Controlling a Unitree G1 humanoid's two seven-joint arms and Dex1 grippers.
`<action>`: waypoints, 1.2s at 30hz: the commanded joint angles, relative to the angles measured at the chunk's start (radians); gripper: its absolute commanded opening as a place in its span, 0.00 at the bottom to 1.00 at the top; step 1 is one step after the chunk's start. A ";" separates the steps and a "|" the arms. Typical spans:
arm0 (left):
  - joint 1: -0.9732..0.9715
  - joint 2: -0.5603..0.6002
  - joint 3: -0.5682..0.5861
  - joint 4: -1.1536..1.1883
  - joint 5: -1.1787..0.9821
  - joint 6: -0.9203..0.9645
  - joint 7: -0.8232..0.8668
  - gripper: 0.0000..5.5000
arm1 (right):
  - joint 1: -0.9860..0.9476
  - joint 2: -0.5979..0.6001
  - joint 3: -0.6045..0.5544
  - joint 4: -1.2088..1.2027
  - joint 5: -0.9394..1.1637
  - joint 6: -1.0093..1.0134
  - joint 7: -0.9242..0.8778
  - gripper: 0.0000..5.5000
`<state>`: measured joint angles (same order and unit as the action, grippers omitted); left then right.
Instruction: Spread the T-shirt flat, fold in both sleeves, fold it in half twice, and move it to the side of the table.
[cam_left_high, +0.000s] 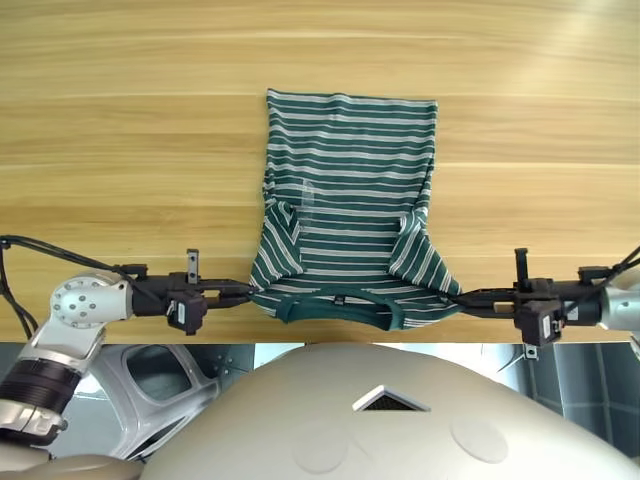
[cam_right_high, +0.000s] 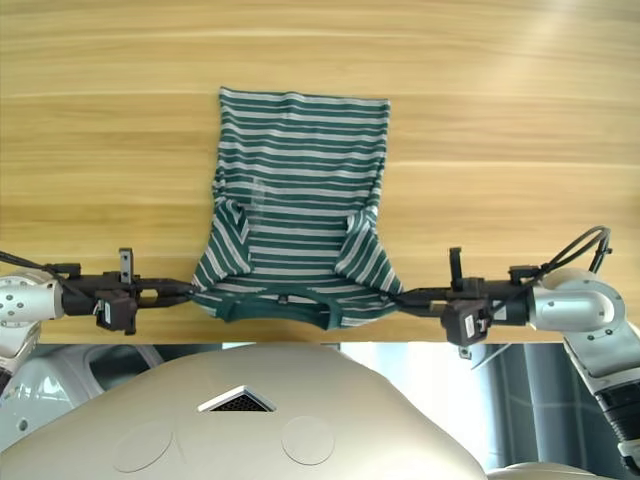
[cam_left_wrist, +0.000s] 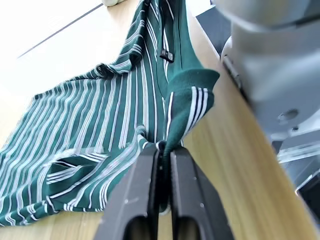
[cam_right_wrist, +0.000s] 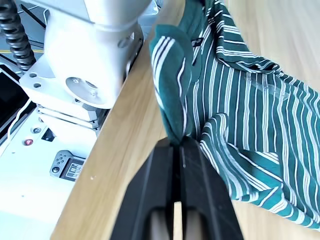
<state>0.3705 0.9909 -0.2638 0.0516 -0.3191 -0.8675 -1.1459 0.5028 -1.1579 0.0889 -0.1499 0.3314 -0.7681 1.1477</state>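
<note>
1. T-shirt lies in the centre of the head view on the table, with its collar at the lower table edge and its hem toward the top of the frame.
2. Left sleeve and right sleeve are both turned in over the body, so the sleeve step looks done.
3. Left gripper is at the lower left shoulder corner. The wrist view shows its jaws closed tight on a pinch of striped cloth.
4. Right gripper is at the lower right shoulder corner, with its jaws likewise clamped on a fold of fabric.
5. Step in hand, as I read it: the start of the first half-fold.
6. Next move calls for:
   - lifting both corners together;
   - carrying them up-frame to the hem;
   - keeping them level so the sleeves don't flop out;
   - laying them down edge to edge.
</note>
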 joint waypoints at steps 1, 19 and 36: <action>0.048 0.059 0.042 -0.093 -0.126 -0.007 -0.042 0.03 | 0.040 -0.032 -0.072 -0.051 0.062 -0.021 0.027 0.00; -0.547 -0.254 0.191 0.178 -0.063 0.232 0.142 0.03 | -0.596 0.285 -0.056 0.200 -0.268 0.326 -0.314 0.00; -1.096 -0.564 -0.005 1.204 0.583 0.200 0.569 0.03 | -0.921 0.574 0.206 0.691 -0.764 0.478 -0.659 0.00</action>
<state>-0.6887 0.4524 -0.2499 1.2128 0.2193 -0.6933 -0.6297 -0.3691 -0.6073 0.2718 0.4837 -0.3908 -0.3034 0.5332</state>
